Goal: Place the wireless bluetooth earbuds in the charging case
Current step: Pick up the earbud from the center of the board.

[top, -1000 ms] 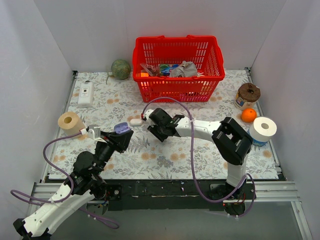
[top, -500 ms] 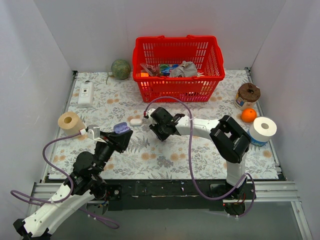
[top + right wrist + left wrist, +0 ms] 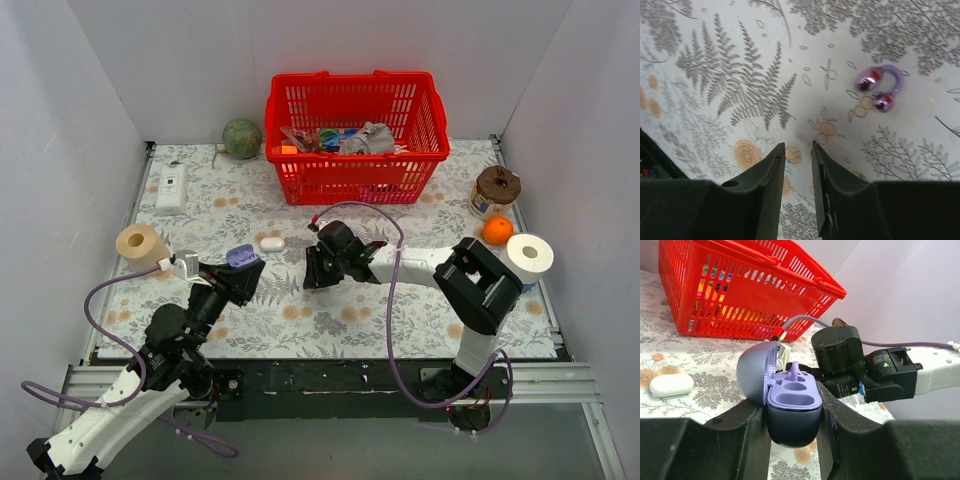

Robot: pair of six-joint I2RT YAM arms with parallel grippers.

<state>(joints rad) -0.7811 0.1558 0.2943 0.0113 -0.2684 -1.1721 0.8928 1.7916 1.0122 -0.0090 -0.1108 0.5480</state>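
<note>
The left claw (image 3: pixel 792 412) is clamped on the charging case (image 3: pixel 795 399), its lid open and one earbud already inside. The right claw (image 3: pixel 797 150) hangs low over the table (image 3: pixel 715 60), jaws narrowly parted on nothing. I'd say it's the pickup step: the claw must shift onto the earbud (image 3: pixel 867 81) lying near its tips. Only its wrist view shows it.

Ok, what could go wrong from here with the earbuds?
1. The loose earbud lies beside the right gripper, not between its narrowly open jaws; closing here would likely catch nothing.
2. The bud is a curved clip, so lifting it by one end may tilt it.
3. The charging case in the left gripper has small sockets; a skewed bud could miss.
</note>
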